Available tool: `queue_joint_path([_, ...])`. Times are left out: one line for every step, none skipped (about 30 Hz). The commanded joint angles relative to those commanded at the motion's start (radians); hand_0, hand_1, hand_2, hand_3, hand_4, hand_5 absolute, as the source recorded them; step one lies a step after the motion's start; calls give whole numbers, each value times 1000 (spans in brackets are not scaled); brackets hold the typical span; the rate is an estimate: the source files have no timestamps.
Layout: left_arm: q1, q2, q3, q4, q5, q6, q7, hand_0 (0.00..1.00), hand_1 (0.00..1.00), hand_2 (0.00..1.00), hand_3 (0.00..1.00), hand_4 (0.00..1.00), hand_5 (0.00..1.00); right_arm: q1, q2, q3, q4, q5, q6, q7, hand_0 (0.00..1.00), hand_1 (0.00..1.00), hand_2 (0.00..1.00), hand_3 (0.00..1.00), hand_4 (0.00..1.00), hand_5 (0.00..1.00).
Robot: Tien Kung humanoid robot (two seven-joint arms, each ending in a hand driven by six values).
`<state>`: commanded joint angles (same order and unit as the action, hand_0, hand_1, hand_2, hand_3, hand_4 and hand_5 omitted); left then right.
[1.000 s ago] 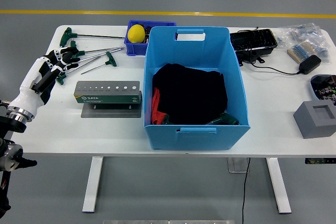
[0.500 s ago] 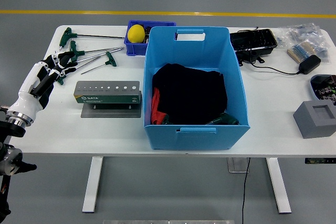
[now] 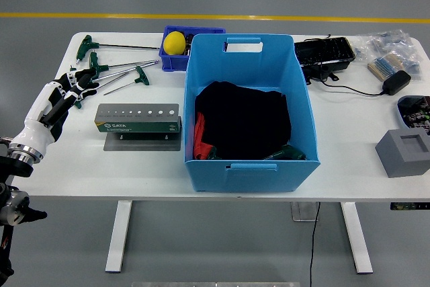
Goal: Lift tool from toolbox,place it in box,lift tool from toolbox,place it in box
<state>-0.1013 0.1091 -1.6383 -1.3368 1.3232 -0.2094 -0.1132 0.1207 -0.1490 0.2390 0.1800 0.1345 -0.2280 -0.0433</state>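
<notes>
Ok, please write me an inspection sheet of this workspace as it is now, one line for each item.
Surface: white table, near edge bare.
Job's things: T-handle tools lying at the far left; green tool holder on its grey base; large blue box at the centre, holding dark cloth and something red.
Clutter: small blue bin with a yellow ball; black tray; grey foam block; plastic bags at the far right.
Grippers: left robot hand over the table's left edge, at a green tool handle; whether it grips is unclear. Right robot hand: nothing seen.
Cables: black cable to an adapter.
Surroundings: grey floor, yellow line.
</notes>
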Motion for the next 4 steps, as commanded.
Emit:
queue_joint_path([-2, 0, -2, -1, 4, -1, -1, 741, 764, 859, 747, 885, 684, 2, -1, -3, 0, 3, 0, 1, 645, 631, 728, 582, 811, 694])
queue_joint_path([-6, 0, -4, -1, 9, -2, -3, 741, 764, 859, 747, 885, 684, 4, -1, -4, 0, 4, 1, 1, 645, 631, 728, 582, 811, 694])
queue_joint_path([-8, -1, -5, -2, 12, -3, -4, 741, 764, 859, 747, 885, 684, 5, -2, -4, 0, 4, 1, 1, 645, 631, 728, 582, 811, 694])
queue_joint_path([-9, -2, -7, -2, 15, -3, -4, 741, 764, 859, 747, 885, 684, 7, -2, -5, 0, 1, 1, -1, 645, 631, 728, 582, 811, 694])
